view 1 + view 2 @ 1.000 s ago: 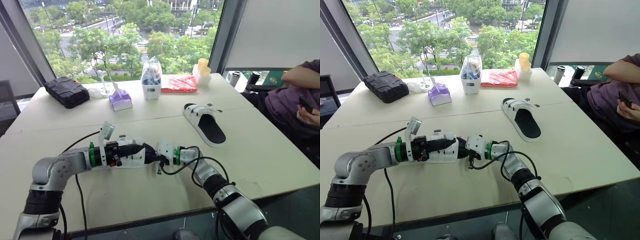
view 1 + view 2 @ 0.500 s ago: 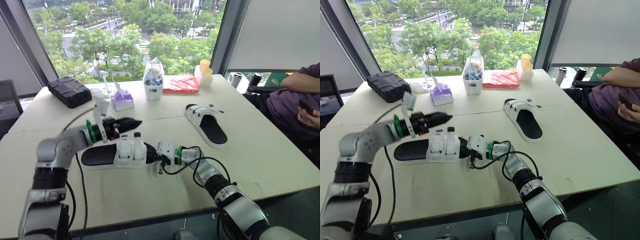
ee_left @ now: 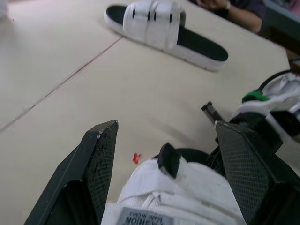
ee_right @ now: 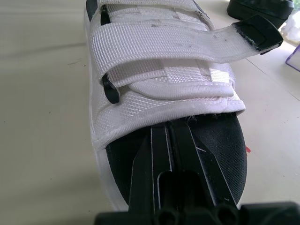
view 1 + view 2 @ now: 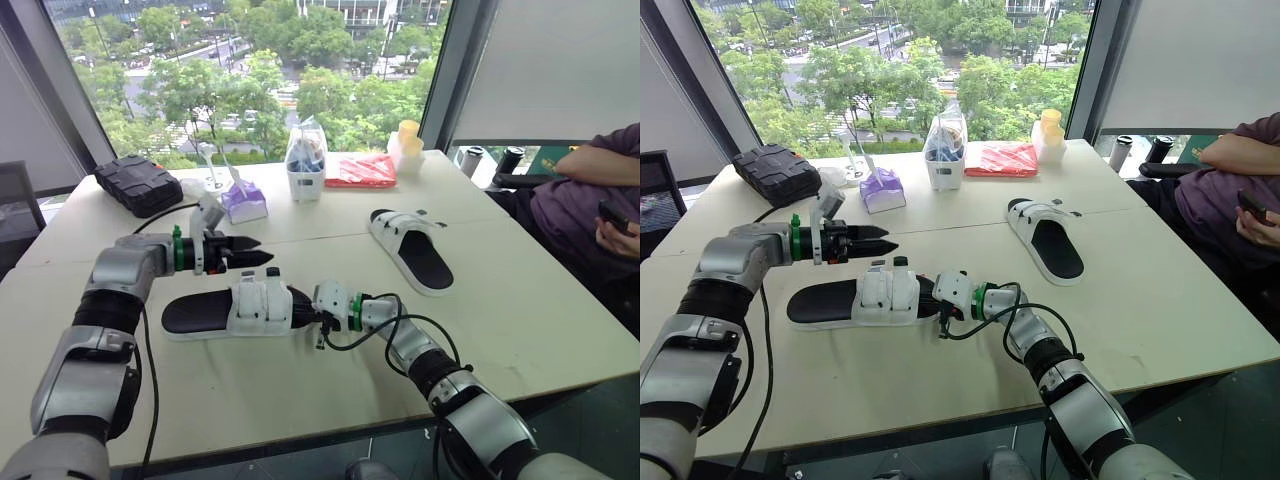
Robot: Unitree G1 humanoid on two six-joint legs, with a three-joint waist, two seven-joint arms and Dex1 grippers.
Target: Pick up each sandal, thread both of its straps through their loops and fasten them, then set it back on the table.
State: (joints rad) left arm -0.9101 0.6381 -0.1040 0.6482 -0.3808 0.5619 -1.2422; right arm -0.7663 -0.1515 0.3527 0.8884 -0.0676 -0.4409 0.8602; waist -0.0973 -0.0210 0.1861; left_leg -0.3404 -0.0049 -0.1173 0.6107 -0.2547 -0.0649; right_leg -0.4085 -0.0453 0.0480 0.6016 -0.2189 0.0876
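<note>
pale counter [image 5: 560, 330] in front of a wide window [image 5: 250, 70], trees beyond the glass. the near black-soled sandal with white woven straps [image 5: 235, 308] lies flat on it right before the robot. its long axis runs side to side, heel toward the robot's left and open toe toward its right. the right gripper [image 4: 166, 140] meets it at the toe end, its fingers [image 4: 187, 159] pressed together and pushed in over the black footbed under the front strap; whether they pinch anything i cannot tell. the left gripper [image 5: 266, 251] hovers just beyond the strap section, on the window side, apart from the sandal, its fingers [image 3: 101, 159] spread wide and holding nothing. one black-tipped strap end [image 4: 255, 33] sticks out free, not laid down, so this sandal looks unfinished. that loose tip lies between and just below the left fingers, so the left arm is the nearer one for taking it. i'd judge a short drop toward the robot would bring them around it while the right steadies the toe. a second sandal of the same kind [image 5: 412, 245] rests well off to the right, straps lying across it.
</note>
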